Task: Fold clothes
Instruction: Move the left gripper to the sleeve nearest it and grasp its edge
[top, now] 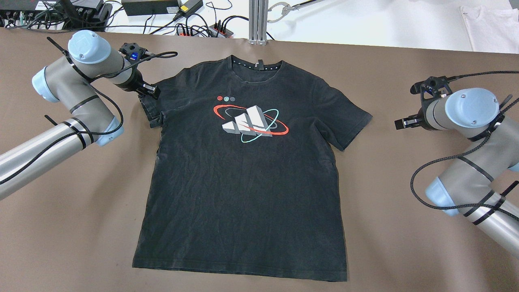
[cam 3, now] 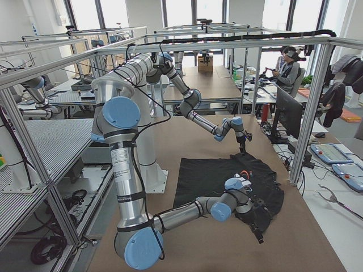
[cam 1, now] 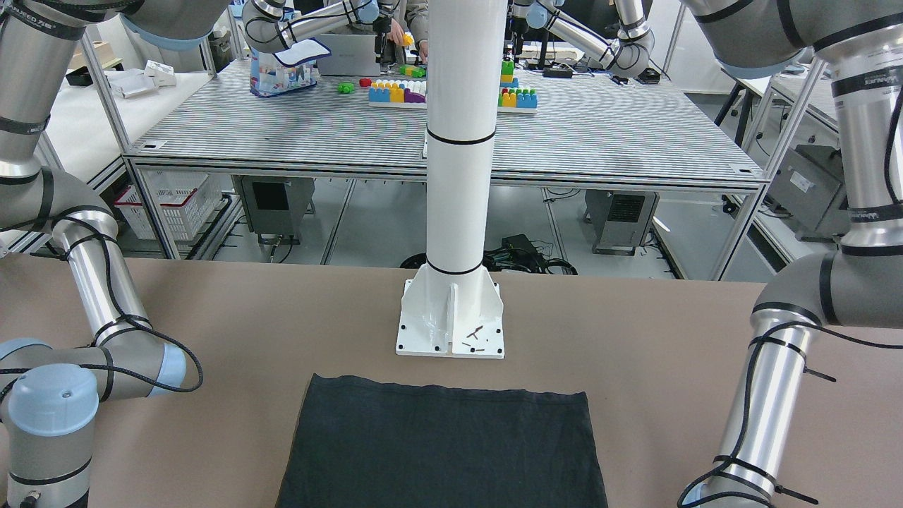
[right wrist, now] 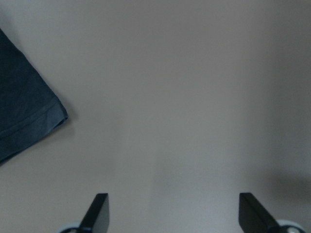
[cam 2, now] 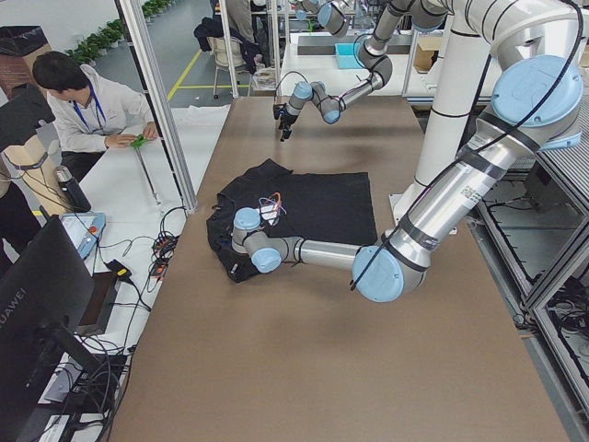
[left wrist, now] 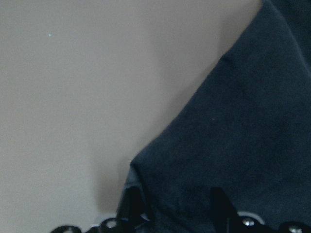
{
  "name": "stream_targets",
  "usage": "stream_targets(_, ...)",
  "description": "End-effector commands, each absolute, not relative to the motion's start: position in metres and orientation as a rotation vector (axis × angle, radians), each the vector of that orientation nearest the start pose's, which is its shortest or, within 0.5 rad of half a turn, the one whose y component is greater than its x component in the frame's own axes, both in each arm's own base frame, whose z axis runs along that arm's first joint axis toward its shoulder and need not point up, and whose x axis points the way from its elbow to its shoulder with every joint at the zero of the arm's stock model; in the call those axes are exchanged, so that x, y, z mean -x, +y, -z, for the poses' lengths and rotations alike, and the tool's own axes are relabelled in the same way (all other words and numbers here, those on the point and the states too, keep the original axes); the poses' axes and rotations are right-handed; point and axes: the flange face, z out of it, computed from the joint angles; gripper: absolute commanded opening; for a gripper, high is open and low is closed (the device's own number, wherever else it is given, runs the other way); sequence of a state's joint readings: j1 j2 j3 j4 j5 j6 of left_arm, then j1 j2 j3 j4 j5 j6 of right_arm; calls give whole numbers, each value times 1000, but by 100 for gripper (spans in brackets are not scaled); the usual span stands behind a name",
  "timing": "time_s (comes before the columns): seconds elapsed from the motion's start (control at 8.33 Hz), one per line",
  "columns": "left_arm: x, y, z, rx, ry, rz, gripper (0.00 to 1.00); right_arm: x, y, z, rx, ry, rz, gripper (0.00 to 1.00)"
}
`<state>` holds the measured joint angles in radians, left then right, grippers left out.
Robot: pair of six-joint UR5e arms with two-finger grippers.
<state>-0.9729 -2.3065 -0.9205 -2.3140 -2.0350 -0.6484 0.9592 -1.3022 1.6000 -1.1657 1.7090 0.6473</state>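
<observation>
Left arm (top: 36, 150): silver tube links, grey joints, pale blue round caps.
Right arm (top: 466, 178): same silver, grey and pale blue.
Cables (top: 411, 182): black braided, tied on with black zip ties.
Left gripper (top: 149, 91): black, blue spot on its wrist mount.
Right gripper (top: 399, 123): black.
Pedestal (cam 1: 458, 176): white column, black rings, bolted base plate.

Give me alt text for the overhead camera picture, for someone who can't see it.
A black T-shirt with a printed logo lies flat, front up, on a brown table between two robot arms. The left gripper is at one bunched sleeve; the right gripper is off the cloth, beside the other sleeve.
</observation>
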Motion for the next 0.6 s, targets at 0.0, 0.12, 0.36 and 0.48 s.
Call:
stream_targets(0.0, -383, -717, -434, -407, 821, -143, 55, 268, -580, -467, -491, -524, 23, 94)
stream_targets(0.12, -380, -718, -436, -406, 820, -139, 55, 270, -579, -467, -491, -526, 26, 94)
stream_targets(0.36, -372, -722, -437, -412, 816, -130, 54, 272, -578, -468, -490, -525, 29, 94)
stream_targets(0.48, -362, -727, -437, -419, 813, -120, 53, 272, -578, -468, -490, -525, 29, 94)
